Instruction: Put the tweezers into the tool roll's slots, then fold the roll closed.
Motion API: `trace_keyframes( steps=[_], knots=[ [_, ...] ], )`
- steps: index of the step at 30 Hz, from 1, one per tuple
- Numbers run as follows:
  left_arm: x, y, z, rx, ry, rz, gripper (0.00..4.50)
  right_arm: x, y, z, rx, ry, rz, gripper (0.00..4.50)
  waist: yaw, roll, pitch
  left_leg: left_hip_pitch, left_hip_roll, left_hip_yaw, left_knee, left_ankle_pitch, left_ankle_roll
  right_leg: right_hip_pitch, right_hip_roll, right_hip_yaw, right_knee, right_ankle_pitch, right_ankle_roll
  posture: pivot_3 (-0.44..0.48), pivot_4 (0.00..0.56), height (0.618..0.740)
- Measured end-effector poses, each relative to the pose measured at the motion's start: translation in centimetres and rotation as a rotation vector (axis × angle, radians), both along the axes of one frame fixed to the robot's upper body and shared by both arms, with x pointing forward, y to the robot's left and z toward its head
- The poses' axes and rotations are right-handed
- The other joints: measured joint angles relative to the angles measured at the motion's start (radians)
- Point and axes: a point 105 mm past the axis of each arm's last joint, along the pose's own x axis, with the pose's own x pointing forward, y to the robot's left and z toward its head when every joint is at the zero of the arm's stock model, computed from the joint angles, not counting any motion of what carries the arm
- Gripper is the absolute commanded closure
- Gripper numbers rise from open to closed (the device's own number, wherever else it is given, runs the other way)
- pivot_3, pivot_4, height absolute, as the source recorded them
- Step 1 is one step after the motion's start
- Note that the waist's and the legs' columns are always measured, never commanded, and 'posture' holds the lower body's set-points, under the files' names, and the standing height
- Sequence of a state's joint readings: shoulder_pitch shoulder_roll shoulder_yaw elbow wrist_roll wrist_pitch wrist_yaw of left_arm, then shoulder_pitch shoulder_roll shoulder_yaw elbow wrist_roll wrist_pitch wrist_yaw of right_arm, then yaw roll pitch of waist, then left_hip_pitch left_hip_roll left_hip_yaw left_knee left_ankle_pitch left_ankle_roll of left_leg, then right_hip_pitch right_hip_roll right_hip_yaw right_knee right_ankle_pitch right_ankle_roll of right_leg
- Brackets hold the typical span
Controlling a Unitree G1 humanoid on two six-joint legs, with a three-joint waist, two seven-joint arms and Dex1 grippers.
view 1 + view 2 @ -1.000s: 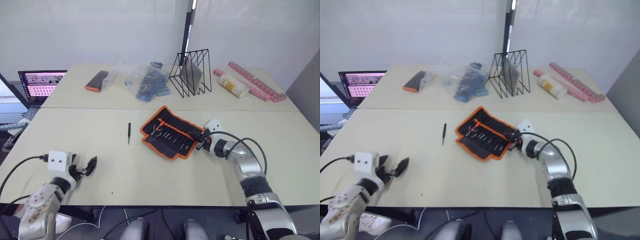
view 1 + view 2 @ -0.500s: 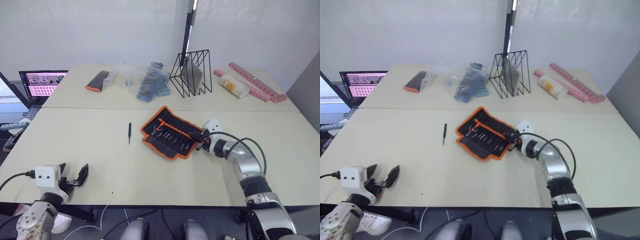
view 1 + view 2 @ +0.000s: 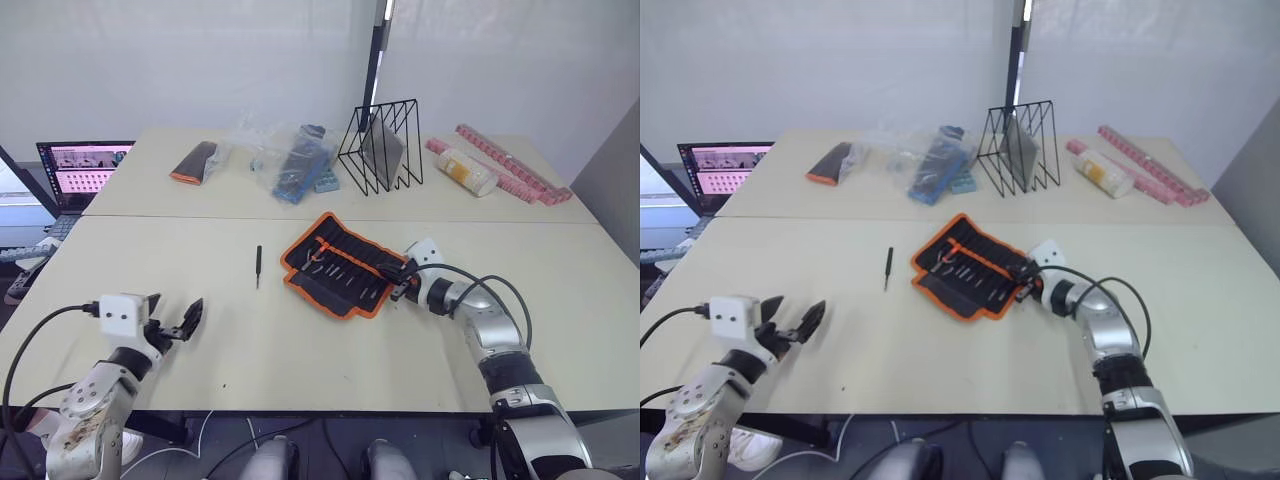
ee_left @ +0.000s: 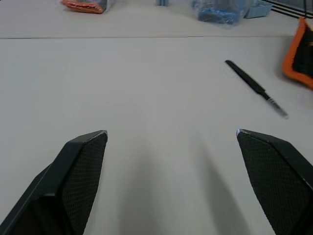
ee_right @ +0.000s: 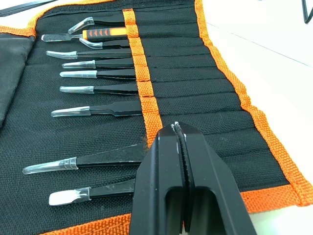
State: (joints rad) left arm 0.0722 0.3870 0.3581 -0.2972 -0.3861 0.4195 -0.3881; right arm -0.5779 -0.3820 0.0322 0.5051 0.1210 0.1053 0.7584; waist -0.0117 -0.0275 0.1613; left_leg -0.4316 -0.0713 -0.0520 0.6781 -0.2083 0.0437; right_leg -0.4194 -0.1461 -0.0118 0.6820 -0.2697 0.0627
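Left eye view: the tool roll (image 3: 338, 264) is seen unrolled mid-table. One loose tweezer (image 3: 258, 266) lies apart from the roll, on its side toward the robot's left. The right gripper (image 3: 400, 285) is placed at the roll's nearest end.

Left wrist view: the left gripper (image 4: 178, 152) is spread wide, nothing held; the loose tweezer lies ahead, short of the roll's orange edge.

Right wrist view: the right gripper's fingers (image 5: 168, 161) are pressed together over the roll's slots; no tool is seen between them. Slotted tweezers (image 5: 100, 89) are noted.

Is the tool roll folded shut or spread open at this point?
Spread open: the tool roll lies flat on the table, its slot row showing with tweezers tucked in.
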Motion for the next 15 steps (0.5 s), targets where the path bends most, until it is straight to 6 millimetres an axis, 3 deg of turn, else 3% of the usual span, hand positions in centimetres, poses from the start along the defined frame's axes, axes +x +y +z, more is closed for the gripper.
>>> trace_keyframes(
  steps=[9, 15],
  knots=[
    [3.6, -4.1, 1.4, -0.031, 0.03, -0.011, 0.01, 0.1, 0.4, -0.2, 0.016, 0.0, -0.003, 4.5, -0.001, 0.0, 0.0, 0.0, 0.0, 0.0, 0.0, 0.0, 0.0, 0.001, 0.0, 0.0, 0.0, 0.0, 0.0, 0.0, 0.15, 0.687],
    [4.8, -6.8, 0.2, -0.055, 0.082, -0.014, 0.01, 0.2, 0.5, -0.2, 0.018, -0.006, -0.005, 4.5, -0.001, -0.001, 0.0, 0.0, 0.0, 0.0, 0.0, 0.0, 0.0, 0.001, 0.0, 0.0, 0.0, 0.0, 0.0, 0.0, 0.15, 0.687]
  ],
)
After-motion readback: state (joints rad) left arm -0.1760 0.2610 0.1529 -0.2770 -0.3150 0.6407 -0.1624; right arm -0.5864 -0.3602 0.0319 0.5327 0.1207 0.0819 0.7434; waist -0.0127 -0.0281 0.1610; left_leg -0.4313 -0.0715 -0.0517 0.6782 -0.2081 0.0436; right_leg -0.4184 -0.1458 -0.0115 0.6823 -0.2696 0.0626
